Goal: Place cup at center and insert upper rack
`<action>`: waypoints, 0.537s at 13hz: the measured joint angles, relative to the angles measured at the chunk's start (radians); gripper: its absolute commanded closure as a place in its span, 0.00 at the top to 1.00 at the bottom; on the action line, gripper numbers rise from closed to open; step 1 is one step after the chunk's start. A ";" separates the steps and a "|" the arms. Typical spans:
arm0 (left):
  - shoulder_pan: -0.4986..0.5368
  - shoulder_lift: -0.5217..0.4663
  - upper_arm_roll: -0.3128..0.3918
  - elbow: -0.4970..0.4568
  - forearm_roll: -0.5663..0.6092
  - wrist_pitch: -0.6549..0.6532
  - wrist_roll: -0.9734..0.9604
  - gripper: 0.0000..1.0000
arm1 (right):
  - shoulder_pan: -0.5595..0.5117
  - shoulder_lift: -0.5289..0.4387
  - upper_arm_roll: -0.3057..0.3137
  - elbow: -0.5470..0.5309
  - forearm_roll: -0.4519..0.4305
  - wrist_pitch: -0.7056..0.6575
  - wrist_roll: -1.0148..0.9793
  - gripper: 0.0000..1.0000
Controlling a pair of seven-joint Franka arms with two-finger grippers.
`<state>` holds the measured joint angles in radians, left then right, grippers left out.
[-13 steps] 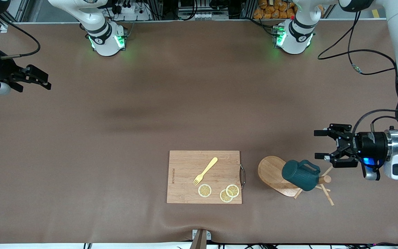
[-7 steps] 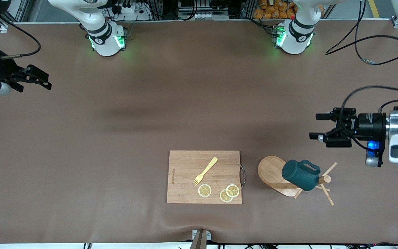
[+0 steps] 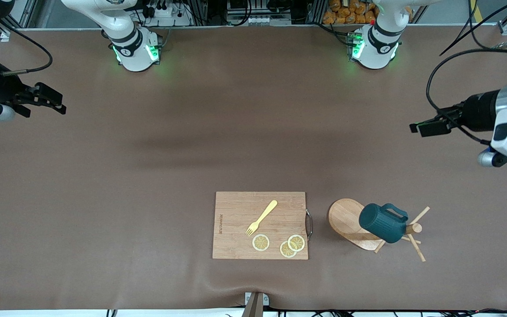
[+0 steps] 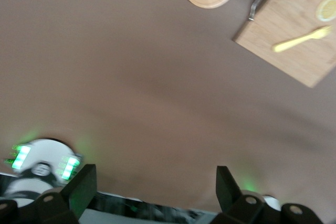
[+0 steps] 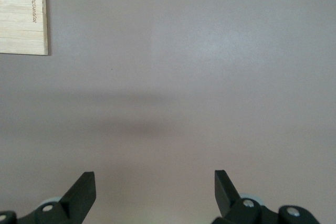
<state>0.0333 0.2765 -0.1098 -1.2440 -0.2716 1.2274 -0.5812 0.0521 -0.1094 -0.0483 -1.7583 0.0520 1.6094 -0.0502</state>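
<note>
- Item 1, nearest the front camera: wooden cutting board (image 3: 260, 225) on the desk (image 3: 148, 185). It carries 1 yellow fork (image 3: 262, 217) and 3 lemon slices (image 3: 280, 244). I count none of these as task things.
- Item 2, beside the board toward the left arm's end: wooden cup rack (image 3: 354, 223), with a rounded base and thin pegs splayed out. From the front view it reads as leaning or tipped over rather than upright, though I cannot be sure.
- Item 3: dark teal cup (image 3: 382, 223), ribbed, with a handle. It sits on the rack, over the base and the pegs. It is not at the middle of the desk.
- Item 4, farther off: bare brown desk surface across the middle, where I judge the cup is meant to go.
- Item 5: left gripper (image 3: 427, 127), up over the desk at the left arm's end and well apart from the cup. My left wrist view shows its fingers (image 4: 80, 188) spread wide with nothing between them.
- Item 6: right gripper (image 3: 44, 100), waiting over the right arm's end; fingers (image 5: 81, 192) wide and holding nothing.
- Status, as I judge it: the cup is off centre, so that part is not met. Whether the rack's present state counts as inserted, I cannot tell.
</note>
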 measured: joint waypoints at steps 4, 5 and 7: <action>0.000 -0.029 -0.008 -0.017 0.135 0.020 0.152 1.00 | 0.000 0.000 0.000 0.000 0.000 0.000 0.000 1.00; 0.001 -0.029 -0.008 -0.022 0.155 0.040 0.201 1.00 | 0.000 0.000 0.000 0.000 0.000 0.000 0.000 1.00; 0.002 -0.028 -0.008 -0.031 0.167 0.067 0.269 1.00 | 0.000 0.000 0.000 0.000 0.000 0.000 0.000 1.00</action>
<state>0.0358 0.2482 -0.1174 -1.2752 -0.1044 1.2949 -0.3117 0.0521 -0.1094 -0.0482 -1.7584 0.0520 1.6094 -0.0502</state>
